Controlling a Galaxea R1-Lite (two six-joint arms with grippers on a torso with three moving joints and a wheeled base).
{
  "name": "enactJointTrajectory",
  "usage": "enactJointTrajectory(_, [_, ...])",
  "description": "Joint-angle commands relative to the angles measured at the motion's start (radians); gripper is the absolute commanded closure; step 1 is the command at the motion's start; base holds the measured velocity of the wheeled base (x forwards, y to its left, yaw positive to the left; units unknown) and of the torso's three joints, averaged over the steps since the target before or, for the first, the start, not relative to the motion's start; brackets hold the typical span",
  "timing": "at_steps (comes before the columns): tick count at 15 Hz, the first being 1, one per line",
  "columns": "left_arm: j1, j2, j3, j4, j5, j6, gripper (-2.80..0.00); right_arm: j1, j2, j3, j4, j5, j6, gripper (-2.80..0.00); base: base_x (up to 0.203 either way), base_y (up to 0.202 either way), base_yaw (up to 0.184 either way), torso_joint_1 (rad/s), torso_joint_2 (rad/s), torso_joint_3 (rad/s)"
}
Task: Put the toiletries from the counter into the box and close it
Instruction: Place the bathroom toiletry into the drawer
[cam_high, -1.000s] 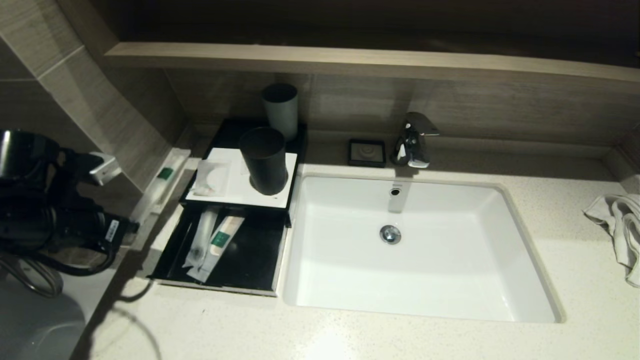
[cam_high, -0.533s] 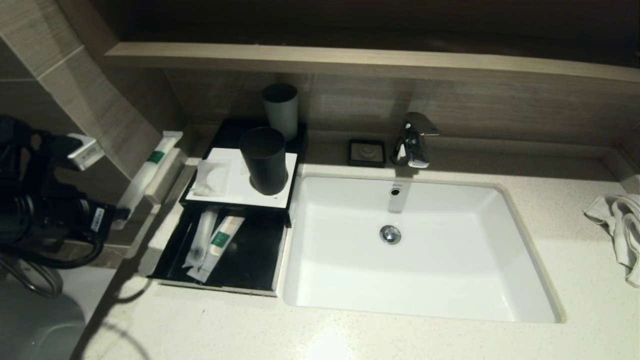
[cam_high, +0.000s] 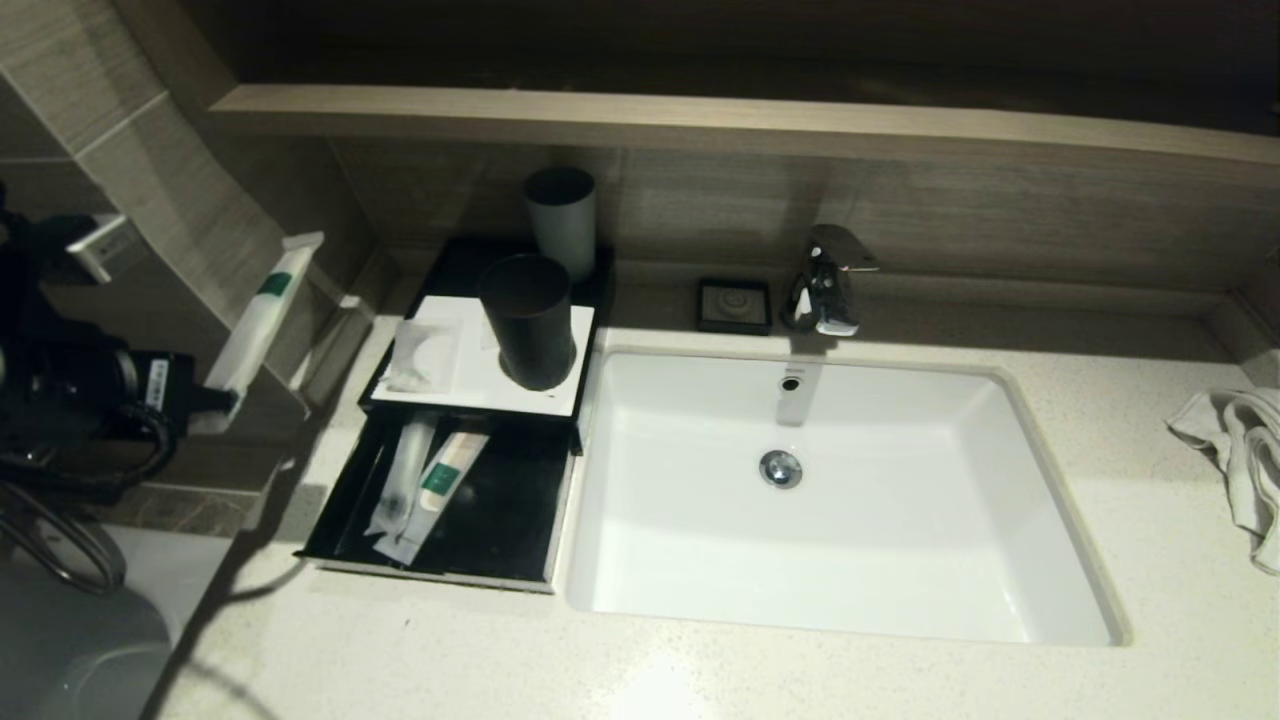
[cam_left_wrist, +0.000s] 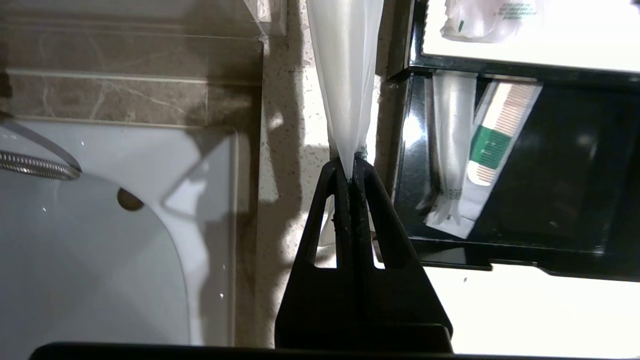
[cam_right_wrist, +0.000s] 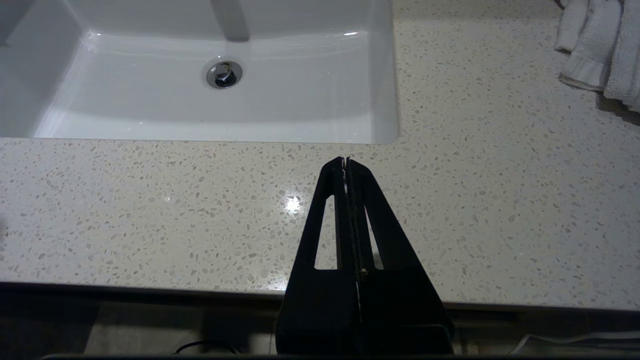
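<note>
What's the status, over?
Left gripper shut on long packet, held above counter left of box. Drawer open, two packets inside. Right gripper shut, parked. Path clear.

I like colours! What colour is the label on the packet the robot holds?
Green, on the packet; the head view shows it best.

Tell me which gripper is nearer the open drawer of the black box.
Left. The left gripper, shut on a long packet, is just beside the drawer. The right gripper sits at the counter's front edge, across the sink.
</note>
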Motion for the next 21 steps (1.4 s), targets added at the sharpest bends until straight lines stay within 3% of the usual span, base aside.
enactJointTrajectory(1, [-0.015, -0.021, -0.049, 0.085, -0.003, -0.016, 0.0, 0.0, 0.0, 0.0, 0.0, 0.0, 0.001, 0.0, 0.0, 0.0, 0.0, 0.0, 0.0, 0.0])
enactJointTrajectory(8, [-0.154, -0.109, -0.073, 0.289, -0.003, -0.096, 0.0, 0.0, 0.0, 0.0, 0.0, 0.0, 0.001, 0.0, 0.0, 0.0, 0.0, 0.0, 0.0, 0.0])
enactJointTrajectory(14, [-0.23, -0.194, -0.066, 0.464, -0.003, -0.1, 0.0, 0.0, 0.0, 0.0, 0.0, 0.0, 0.001, 0.0, 0.0, 0.0, 0.0, 0.0, 0.0, 0.0])
enactJointTrajectory(21, [-0.26, -0.21, 0.0, 0.546, -0.006, -0.087, 0.0, 0.0, 0.0, 0.0, 0.0, 0.0, 0.001, 0.0, 0.0, 0.0, 0.0, 0.0, 0.0, 0.0])
